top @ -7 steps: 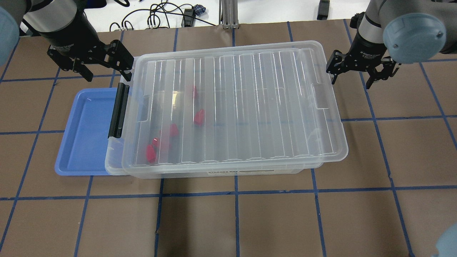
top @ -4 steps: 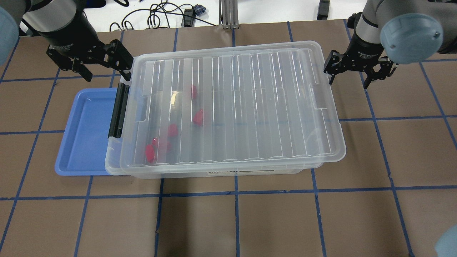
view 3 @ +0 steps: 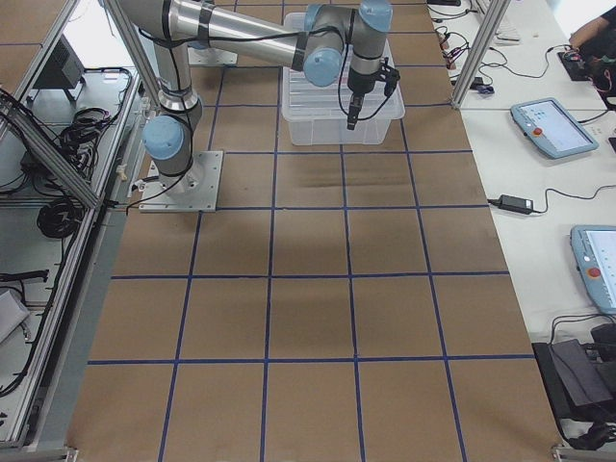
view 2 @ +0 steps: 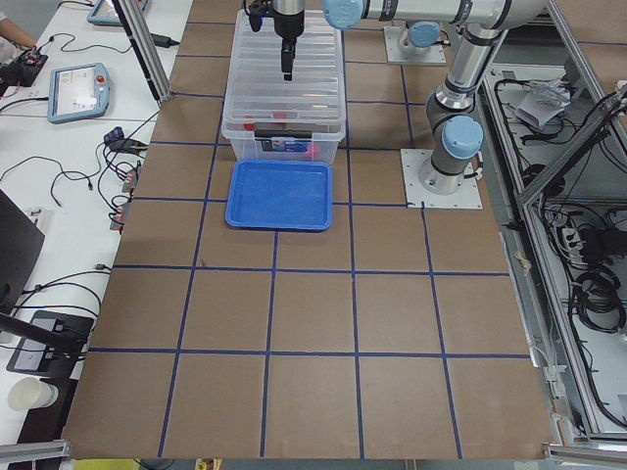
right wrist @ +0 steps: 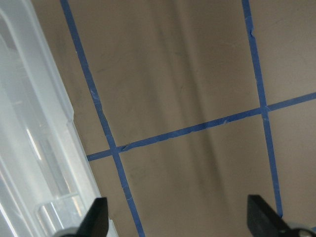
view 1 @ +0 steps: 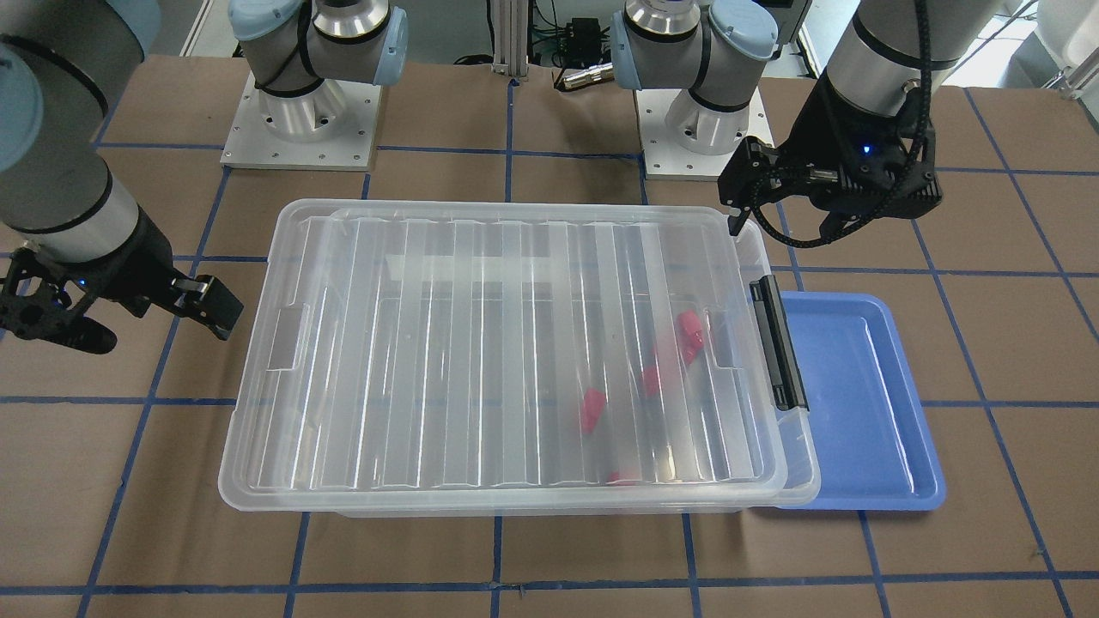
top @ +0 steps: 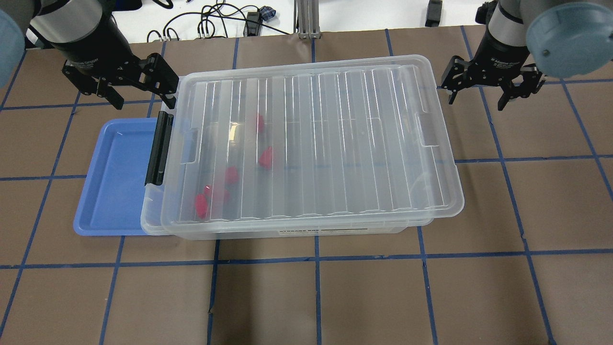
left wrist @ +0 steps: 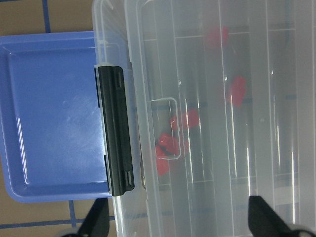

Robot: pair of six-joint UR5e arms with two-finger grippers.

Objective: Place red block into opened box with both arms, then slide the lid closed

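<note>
At upper right my right pincer (top: 476, 98) has backed off the lid (top: 335, 143), fingers apart; my left pincer (top: 141, 93), upper left, is spread too. The red blocks sit centre-left inside the covered box (top: 151, 218), so closing looks nearly done.

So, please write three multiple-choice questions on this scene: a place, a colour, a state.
1. Where does the blue tray lie? A) beside the clear storage bin's handle end B) inside the bin C) at the bin's opposite end
2. What colour is the bin's bar handle? A) white B) black C) red
3. The left pincer and the right pincer are: A) both shut B) one shut, one open C) both open, empty
Answers: 1 A, the overhead view shows it there; 2 B, it looks black; 3 C, both stand spread around nothing.
</note>
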